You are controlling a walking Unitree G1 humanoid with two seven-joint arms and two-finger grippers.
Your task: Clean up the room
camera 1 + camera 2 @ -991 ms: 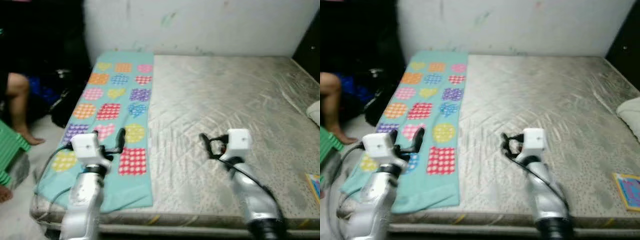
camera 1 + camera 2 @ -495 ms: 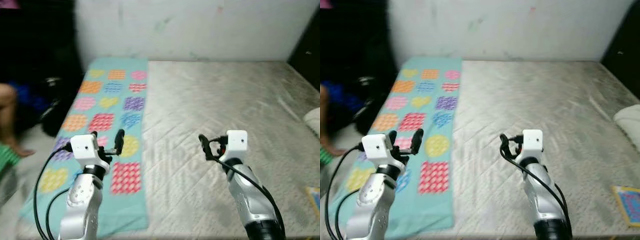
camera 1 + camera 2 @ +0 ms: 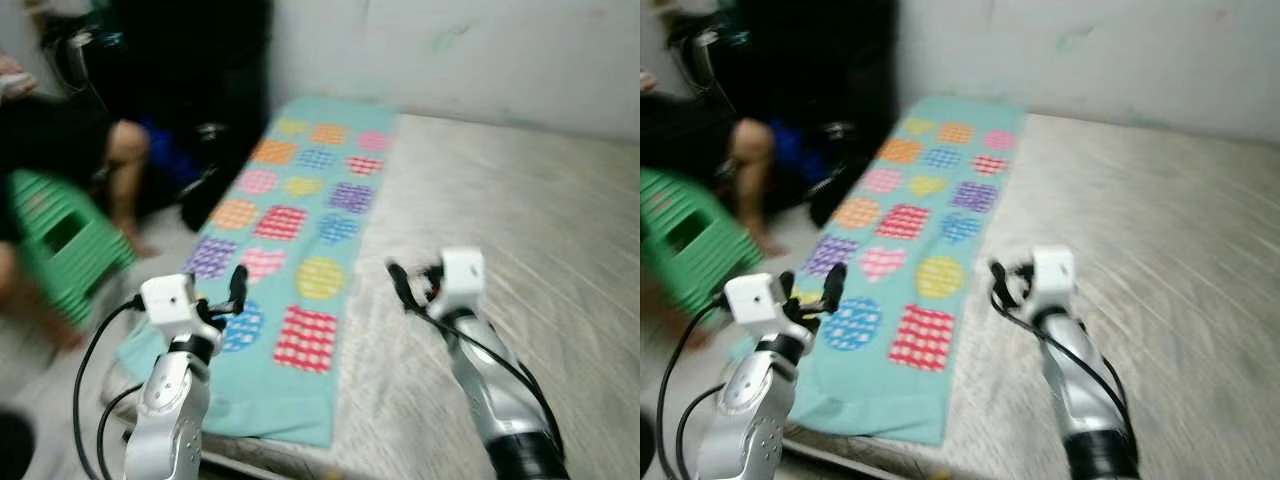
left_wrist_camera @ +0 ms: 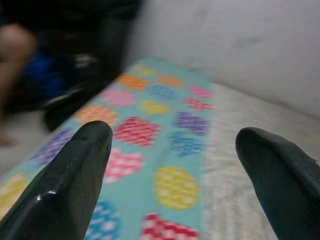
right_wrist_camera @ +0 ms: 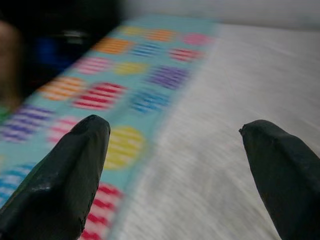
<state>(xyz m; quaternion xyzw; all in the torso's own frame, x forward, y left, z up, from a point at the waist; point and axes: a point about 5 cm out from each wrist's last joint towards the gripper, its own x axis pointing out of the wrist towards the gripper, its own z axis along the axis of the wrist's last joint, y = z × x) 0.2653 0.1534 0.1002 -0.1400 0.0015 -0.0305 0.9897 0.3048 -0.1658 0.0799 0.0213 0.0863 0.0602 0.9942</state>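
towel (image 3: pixel 300 235) along mattress (image 3: pixel 520 230) left edge, stool (image 3: pixel 60 240) further left

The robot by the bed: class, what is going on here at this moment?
Nothing is being handled. The robot stands at the mattress with both arms raised. The left tool is open over the near end of the patterned turquoise blanket; the right tool is open above the bare mattress beside it. A person's leg and a green stool are to the robot's left.

Bare grey mattress (image 3: pixel 530 230) lies open ahead of both raised arms, with a flat teal patterned towel (image 3: pixel 290 240) along its left edge. A seated person (image 3: pixel 60 150) and green stool (image 3: pixel 60 245) crowd the floor left.
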